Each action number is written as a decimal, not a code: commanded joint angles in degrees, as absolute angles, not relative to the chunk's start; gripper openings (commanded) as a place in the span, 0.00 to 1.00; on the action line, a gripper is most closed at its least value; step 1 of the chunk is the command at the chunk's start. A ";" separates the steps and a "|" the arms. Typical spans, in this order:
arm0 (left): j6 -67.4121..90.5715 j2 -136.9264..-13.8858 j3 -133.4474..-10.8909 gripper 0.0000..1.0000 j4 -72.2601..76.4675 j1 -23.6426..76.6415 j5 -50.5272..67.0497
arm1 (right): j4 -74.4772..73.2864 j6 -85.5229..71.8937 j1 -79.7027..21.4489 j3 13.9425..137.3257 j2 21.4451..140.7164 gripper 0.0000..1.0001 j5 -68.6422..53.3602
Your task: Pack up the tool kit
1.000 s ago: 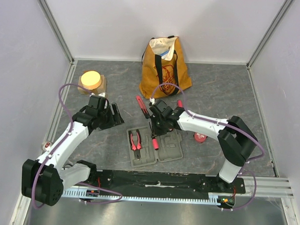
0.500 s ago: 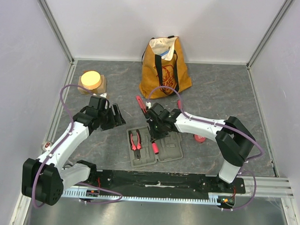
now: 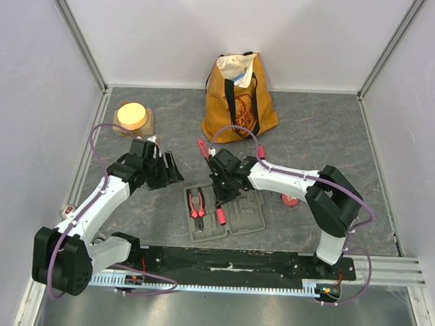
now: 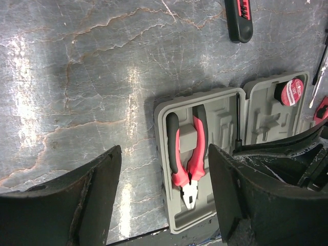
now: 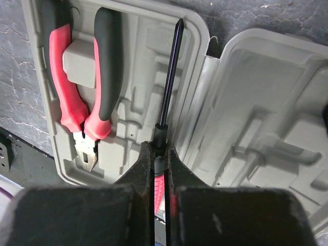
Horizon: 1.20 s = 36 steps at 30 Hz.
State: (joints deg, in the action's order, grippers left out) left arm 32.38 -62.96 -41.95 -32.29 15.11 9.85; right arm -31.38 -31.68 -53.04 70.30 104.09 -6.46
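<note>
- Currently the right fingers [image 5: 147, 166] stay clamped narrow on the red handle of a screwdriver [image 5: 168, 77].
- Over the last second they have carried it from above the hinge toward the near edge of the tool kit case [image 3: 247, 220]. Its shaft now runs along the left tray, just beside the hinge.
- Judgement: seating the screwdriver is the step in hand. Whether the shaft already rests in its slot cannot be told.
- The left fingers [image 4: 97, 184] stand wide and hold nothing, hovering just left of the case, hardly moved.
- The case lies open and flat at the middle of the desk [image 3: 334, 139], between the arms. It is grey, with moulded slots.
- Red-and-black pliers [image 4: 187, 154] sit in the left tray; the right tray holds a small round red-and-black item.
- A knife [image 3: 206, 152] and a tape measure [image 3: 290, 200] remain on the desk outside the case, unpacked.
</note>
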 commanded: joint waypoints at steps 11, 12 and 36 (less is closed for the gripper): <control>32.70 -63.02 -42.01 0.74 -29.80 14.85 13.36 | -36.65 -33.66 -54.84 72.86 106.35 0.00 -3.52; 32.78 -63.02 -42.01 0.74 -29.71 14.85 13.53 | -36.91 -33.66 -54.93 73.04 106.35 0.00 -3.52; 34.10 -63.19 -41.04 0.73 -27.77 14.85 16.96 | -38.06 -35.07 -55.63 76.03 108.55 0.37 1.58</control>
